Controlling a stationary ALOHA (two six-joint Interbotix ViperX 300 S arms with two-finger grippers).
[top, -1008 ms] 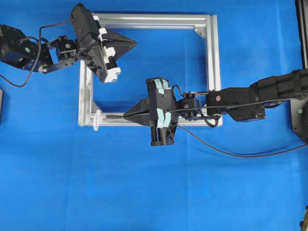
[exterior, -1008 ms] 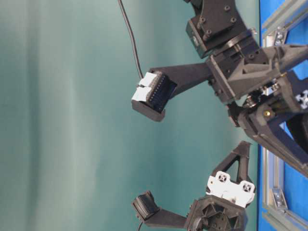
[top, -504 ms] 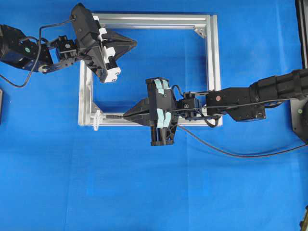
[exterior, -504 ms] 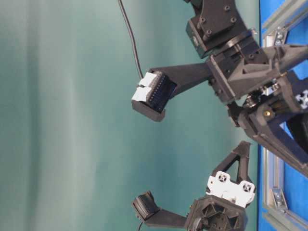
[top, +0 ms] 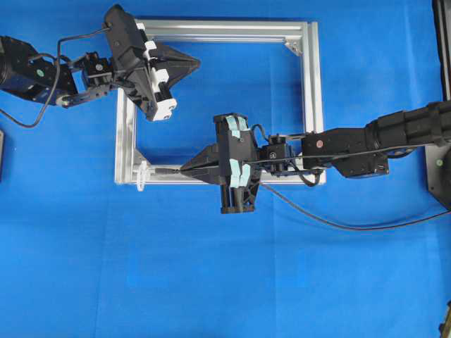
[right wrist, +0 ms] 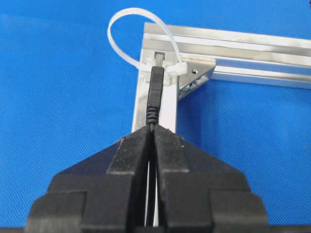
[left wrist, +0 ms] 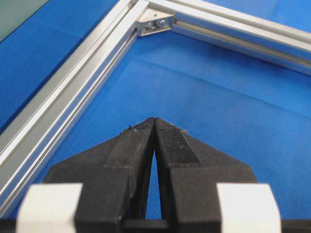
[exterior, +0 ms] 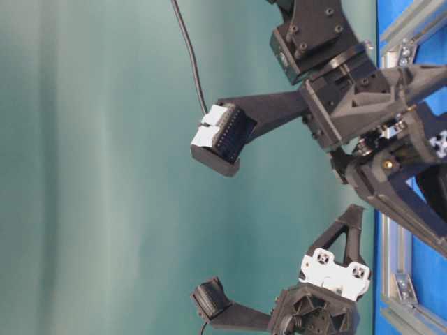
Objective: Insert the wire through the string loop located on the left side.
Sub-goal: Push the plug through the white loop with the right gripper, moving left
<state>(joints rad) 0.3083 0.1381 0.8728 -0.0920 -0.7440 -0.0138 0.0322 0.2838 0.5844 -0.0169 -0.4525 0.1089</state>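
We see right gripper (right wrist: pixel 151 131) clamped on thin black wire with slim silver-tipped plug (right wrist: pixel 154 92), just behind plug. Plug tip at base of whitish translucent string loop (right wrist: pixel 127 34), at 12 o'clock from gripper, on silver aluminium frame (right wrist: pixel 233 39) corner. Left gripper (left wrist: pixel 154 124) together, empty. We judge wire light, floppy; hold near plug. Loop flimsy.

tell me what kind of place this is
Probably a robotics lab test bench: two black robot arms work over a blue cloth-covered table holding a square silver aluminium frame with a whitish string loop, against a plain teal backdrop.
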